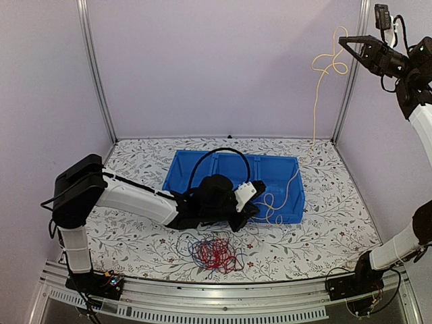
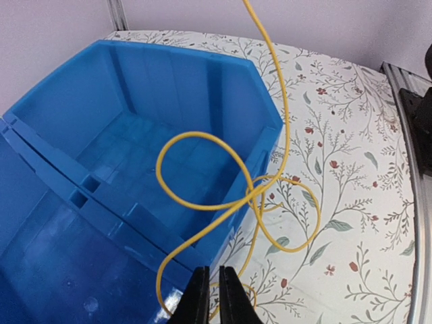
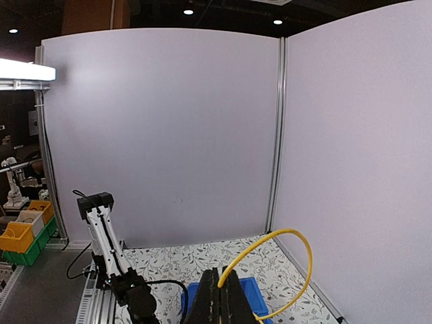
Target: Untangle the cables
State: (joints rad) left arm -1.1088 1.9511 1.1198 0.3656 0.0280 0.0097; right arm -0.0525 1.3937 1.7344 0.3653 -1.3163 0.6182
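Yellow strand stretched out, the knot not yet touched.
The left hand (image 2: 214,300), squeezed to a slit, pinches the long thin yellow cable (image 1: 314,101) by the blue plastic bin (image 1: 277,169). The red-and-blue wire tangle (image 1: 216,253) lies on the floral bench (image 1: 317,223). The right hand (image 1: 345,42), clamped shut, holds the cable's top high. Next move, likely: lay it aside.

Entry: we see one yellow cable (image 1: 314,101) raised apart from the others. Its top end is pinched in the right hand (image 1: 343,42), it kinks into small loops just below, then hangs straight down to the blue bin (image 1: 202,169). Its lower part lies in wide loops across the bin's right compartment and wall, spilling onto the desk (image 1: 337,202). The red and dark blue cables (image 1: 216,253) lie knotted in one flat heap on the desk, just in front of the bin.
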